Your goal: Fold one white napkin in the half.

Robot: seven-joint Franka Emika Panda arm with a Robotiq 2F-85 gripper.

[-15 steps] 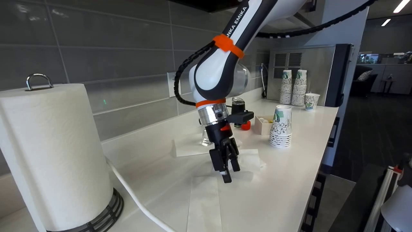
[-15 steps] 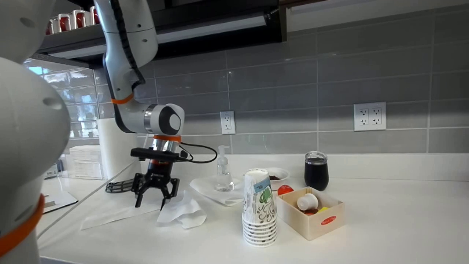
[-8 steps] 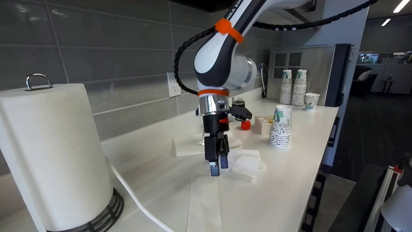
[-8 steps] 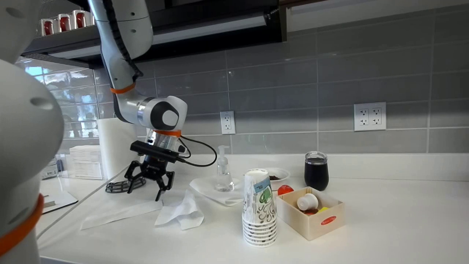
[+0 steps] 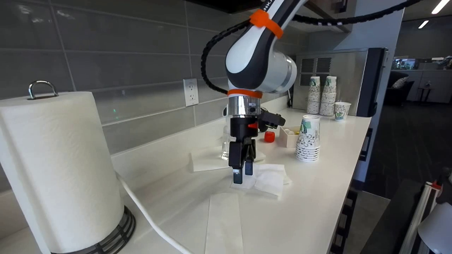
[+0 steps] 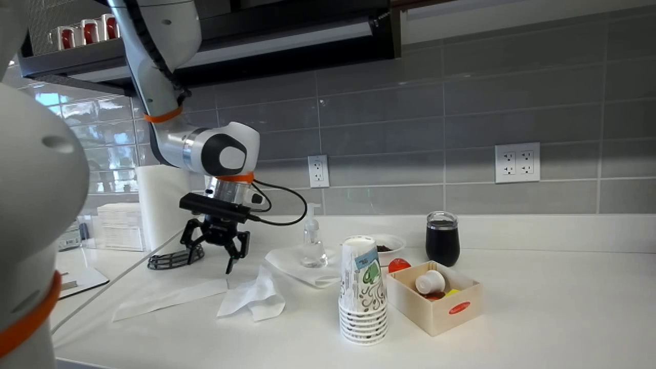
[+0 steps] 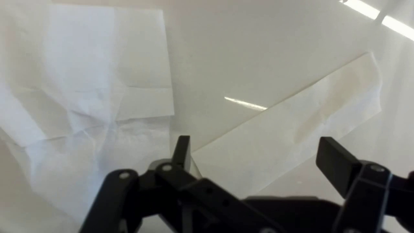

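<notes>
A crumpled, partly folded white napkin lies on the white counter, seen in both exterior views (image 5: 270, 181) (image 6: 256, 297) and at the left of the wrist view (image 7: 84, 100). A flat white napkin folded into a long strip lies beside it (image 5: 224, 225) (image 6: 169, 300) (image 7: 278, 139). My gripper is open and empty, fingers pointing down (image 5: 243, 177) (image 6: 210, 266) (image 7: 255, 140). It hovers above the counter near the gap between the two napkins. In the wrist view the strip shows between its fingers and the crumpled napkin lies left of them.
Another white napkin (image 5: 206, 162) lies under a clear soap bottle (image 6: 313, 246) by the wall. A paper towel roll (image 5: 63, 169) stands on a black base with a white cable (image 5: 152, 222) near it. Stacked paper cups (image 6: 363, 287) and a wooden box (image 6: 435, 312) stand farther along.
My gripper has risen from beside the crumpled napkin and moved toward the wall, still open. The crumpled napkin has shifted slightly and settled. The strip has not moved.
</notes>
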